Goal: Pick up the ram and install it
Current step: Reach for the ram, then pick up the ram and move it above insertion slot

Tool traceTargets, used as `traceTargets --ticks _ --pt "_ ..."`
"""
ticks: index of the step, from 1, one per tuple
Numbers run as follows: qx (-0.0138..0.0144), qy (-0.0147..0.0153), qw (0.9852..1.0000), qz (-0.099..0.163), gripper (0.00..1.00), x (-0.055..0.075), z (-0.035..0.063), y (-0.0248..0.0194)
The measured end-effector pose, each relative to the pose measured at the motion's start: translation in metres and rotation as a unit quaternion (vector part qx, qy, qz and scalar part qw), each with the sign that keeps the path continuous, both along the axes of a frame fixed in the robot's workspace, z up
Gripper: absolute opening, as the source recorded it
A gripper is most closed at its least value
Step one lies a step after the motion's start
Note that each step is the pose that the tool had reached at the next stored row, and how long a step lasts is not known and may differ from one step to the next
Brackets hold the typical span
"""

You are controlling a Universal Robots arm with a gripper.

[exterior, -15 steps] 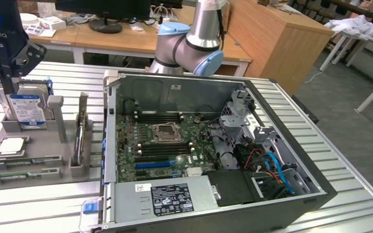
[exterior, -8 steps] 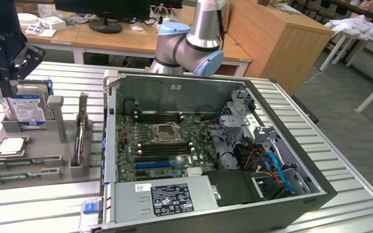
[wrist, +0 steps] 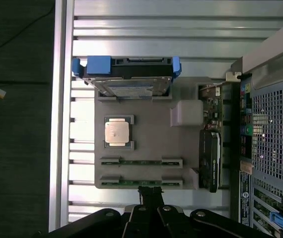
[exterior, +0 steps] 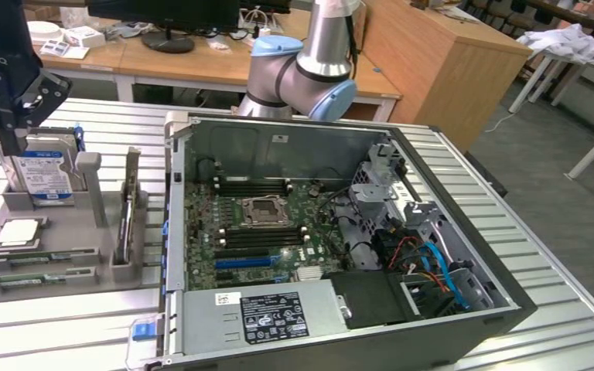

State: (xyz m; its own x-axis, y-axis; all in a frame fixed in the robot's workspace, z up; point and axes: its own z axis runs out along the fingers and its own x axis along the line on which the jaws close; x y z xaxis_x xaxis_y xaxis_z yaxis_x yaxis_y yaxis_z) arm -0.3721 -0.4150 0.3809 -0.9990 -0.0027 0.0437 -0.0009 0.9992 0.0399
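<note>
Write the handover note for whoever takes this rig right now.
Gripper: shut, holding nothing, above the grey tray.
Ram: first stick lies closest to the gripper, second stick is beside it; both sit in the tray's holders.
Computer case: open, motherboard exposed.
Done: nothing that shows.
Left: no stick picked up yet, none installed yet.

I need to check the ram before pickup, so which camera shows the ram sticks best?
The wrist view: it looks straight down on both ram sticks, lying full length in the grey holder. The exterior view shows them obliquely, as thin strips at the holder's edge.
</note>
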Motion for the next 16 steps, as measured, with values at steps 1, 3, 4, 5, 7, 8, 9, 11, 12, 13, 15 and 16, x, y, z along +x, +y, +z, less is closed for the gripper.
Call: traceTargets --ticks 1,3,4,5,7,8,9,11,12,13,15,16 --pt "0.0000 0.0000 1.0000 0.000 0.11 0.0000 0.0000 0.0000" --pt "0.0000 0.0000 1.0000 0.000 0.11 0.0000 0.0000 -0.0001" --pt "0.0000 0.0000 1.0000 0.000 0.11 0.0000 0.0000 -0.0001" --pt "0.0000 0.0000 1.0000 0.000 0.11 0.0000 0.0000 -0.0001" --pt "0.0000 0.0000 1.0000 0.000 0.11 0.0000 0.0000 -0.0001" --pt "0.0000 0.0000 1.0000 0.000 0.11 0.0000 0.0000 -0.0001" --pt "0.0000 0.0000 1.0000 0.000 0.11 0.0000 0.0000 -0.0001" --pt "0.0000 0.0000 1.0000 0.000 0.11 0.0000 0.0000 -0.0001" --pt "0.0000 0.0000 1.0000 0.000 0.11 0.0000 0.0000 -0.0001" --pt "0.0000 0.0000 1.0000 0.000 0.11 0.0000 0.0000 -0.0001" --pt "0.0000 0.0000 1.0000 0.000 0.11 0.0000 0.0000 -0.0001" --pt "0.0000 0.0000 1.0000 0.003 0.11 0.0000 0.0000 -0.0001"
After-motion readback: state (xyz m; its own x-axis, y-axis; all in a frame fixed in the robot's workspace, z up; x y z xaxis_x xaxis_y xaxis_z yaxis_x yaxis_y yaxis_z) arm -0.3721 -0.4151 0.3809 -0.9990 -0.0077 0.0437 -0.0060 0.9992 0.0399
